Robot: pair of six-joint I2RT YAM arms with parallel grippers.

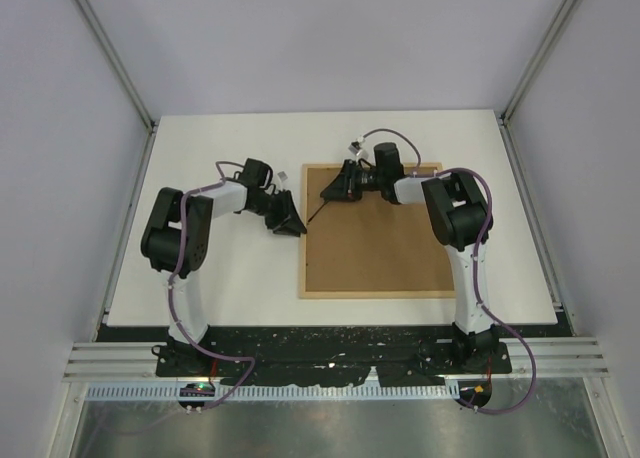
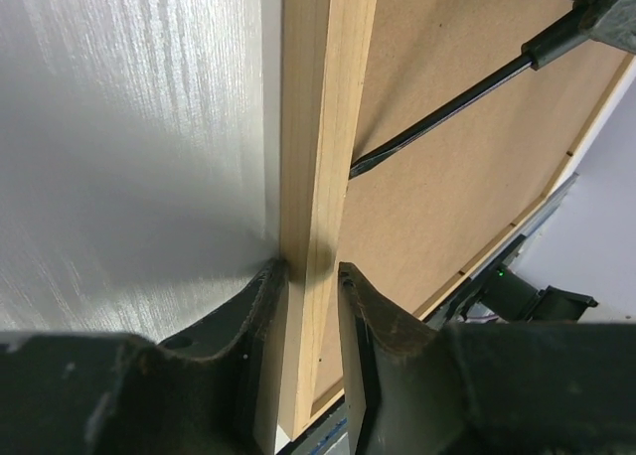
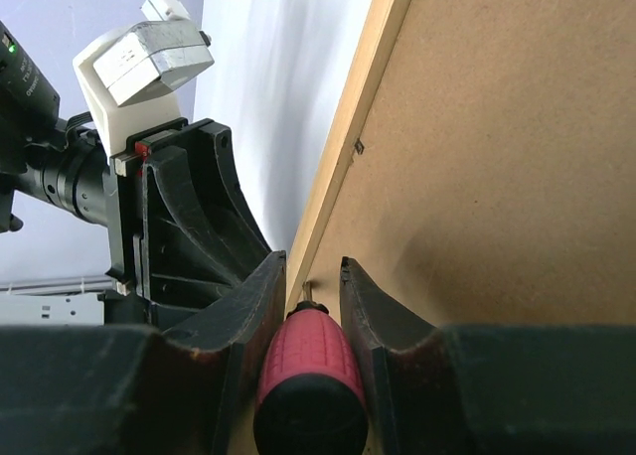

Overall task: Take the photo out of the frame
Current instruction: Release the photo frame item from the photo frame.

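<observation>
Here, L hand (image 2: 310, 281) on frame (image 2: 320, 127) edge, R hand (image 3: 313, 276) w/ screwdriver (image 3: 308, 376).

**Right gripper clamped on a screwdriver at the frame's edge**

At bottom centre, the right gripper (image 3: 313, 271) has its two black fingers pressed against the ribbed red handle of a black-capped red-handled screwdriver (image 3: 308, 376). Only a short stub of its metal shaft shows above the handle. The picture frame (image 3: 360, 87), made of thin light wood strips, runs diagonally from top centre to the fingers. Its brown fibreboard back (image 3: 497, 177) fills the right side, with a small dark metal tab (image 3: 358, 145) at the strip's inner edge. At the left, the black left gripper (image 3: 260, 238) reaches toward the strip over the white table (image 3: 268, 77), its fingertip hidden. A white-grey block (image 3: 139, 63) sits above it.
</observation>
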